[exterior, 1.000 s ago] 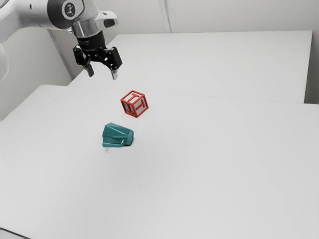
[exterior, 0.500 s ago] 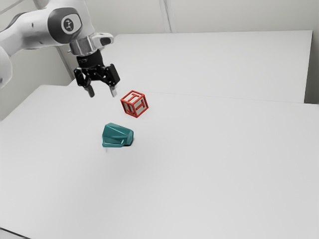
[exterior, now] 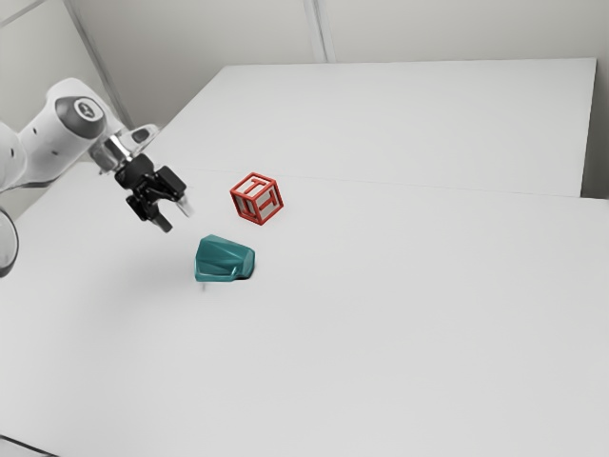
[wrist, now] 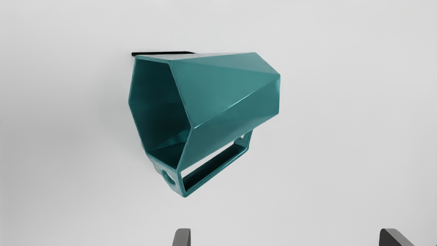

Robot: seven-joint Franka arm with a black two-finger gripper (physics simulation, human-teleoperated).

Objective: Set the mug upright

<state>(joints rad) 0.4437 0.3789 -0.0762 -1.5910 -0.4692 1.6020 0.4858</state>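
Observed toward the exterior view's left from glossy teal faceted mug (exterior: 225,259): black 2-finger gripper (exterior: 176,216), spread wide, gripping nothing. Found mug lying on side on white table (exterior: 400,333). Noted just behind mug: red-and-white lettered cube (exterior: 257,199).

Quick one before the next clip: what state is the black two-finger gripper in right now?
Gripper: open, fingers well apart, holding nothing; the teal faceted mug lies on its side, not between them.

White tabletop (exterior: 381,333), second flat white surface (exterior: 400,124) beyond, pale grey back wall (exterior: 209,33) with narrow upright strip (exterior: 320,29), pale side wall (exterior: 38,52) at exterior view's left, soft light
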